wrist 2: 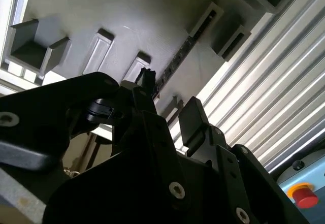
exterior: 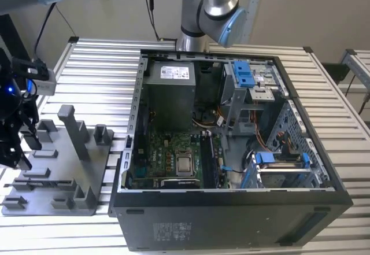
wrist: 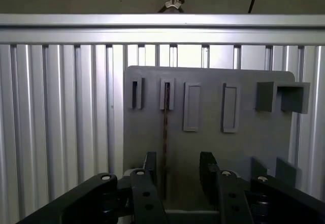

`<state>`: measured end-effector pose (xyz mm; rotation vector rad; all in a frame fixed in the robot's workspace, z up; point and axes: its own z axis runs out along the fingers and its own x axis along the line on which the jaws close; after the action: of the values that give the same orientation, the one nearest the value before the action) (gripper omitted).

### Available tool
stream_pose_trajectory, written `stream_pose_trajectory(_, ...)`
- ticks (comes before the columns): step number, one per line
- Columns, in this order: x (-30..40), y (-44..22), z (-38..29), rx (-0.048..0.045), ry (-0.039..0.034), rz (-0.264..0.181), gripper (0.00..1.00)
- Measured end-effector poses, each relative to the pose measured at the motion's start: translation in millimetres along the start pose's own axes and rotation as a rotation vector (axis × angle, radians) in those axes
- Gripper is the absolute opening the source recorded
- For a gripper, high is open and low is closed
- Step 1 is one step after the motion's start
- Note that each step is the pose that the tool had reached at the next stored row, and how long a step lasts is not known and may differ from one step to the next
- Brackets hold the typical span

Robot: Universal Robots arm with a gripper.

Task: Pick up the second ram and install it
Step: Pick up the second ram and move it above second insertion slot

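The second ram (wrist: 165,132) stands on edge in a narrow slot of the grey holder tray (wrist: 249,137) and looks like a thin dark strip. The second wrist view shows the ram (wrist 2: 177,56) as a dark line in the same slot. My gripper (wrist: 179,170) hangs over the tray, open. The strip runs into the gap between the black fingers (wrist: 208,165), nearer one of them, and neither touches it. In the exterior view my gripper (exterior: 17,139) is at the far left, above the tray (exterior: 58,174).
The open computer case (exterior: 231,209) fills the middle of the slatted metal table (exterior: 98,76), with the green motherboard (exterior: 173,156) on its floor. Blue drive brackets (exterior: 243,73) and cables crowd the case's right side in the exterior view. Upright grey posts (exterior: 72,128) rise from the tray.
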<state>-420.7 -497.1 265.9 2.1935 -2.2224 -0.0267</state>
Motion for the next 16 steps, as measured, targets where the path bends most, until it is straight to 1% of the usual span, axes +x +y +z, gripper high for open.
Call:
stream_pose_trajectory(7, 2.2, -0.3, 9.2, -0.0001, -0.0005, 0.022, 0.48)
stream_pose_trajectory(16, 4.7, -0.6, 22.1, -0.0001, -0.0007, 0.026, 0.48)
